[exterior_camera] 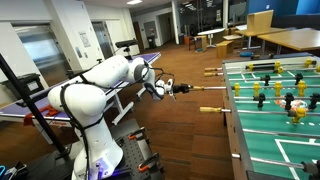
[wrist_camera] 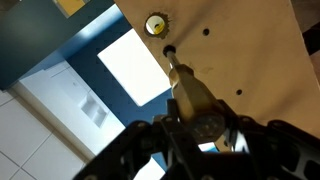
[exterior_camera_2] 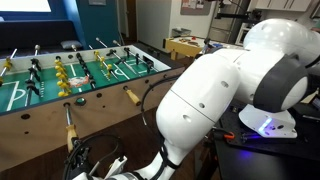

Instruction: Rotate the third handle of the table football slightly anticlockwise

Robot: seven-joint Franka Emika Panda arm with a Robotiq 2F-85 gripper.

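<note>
Dark jaws clamp around the free end of the third handle (wrist_camera: 188, 96).

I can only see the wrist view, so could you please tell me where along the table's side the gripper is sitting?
Observer: In an exterior view the gripper is at the third handle from the far end, of four showing on that side.
Operator: Thank you. Are the neighbouring handles free?
Observer: Yes, the farther handle and the nearer handle both stick out with nothing on them.
Operator: And what is on the playing surface?
Observer: There are yellow figures on the rods above the green pitch.
</note>
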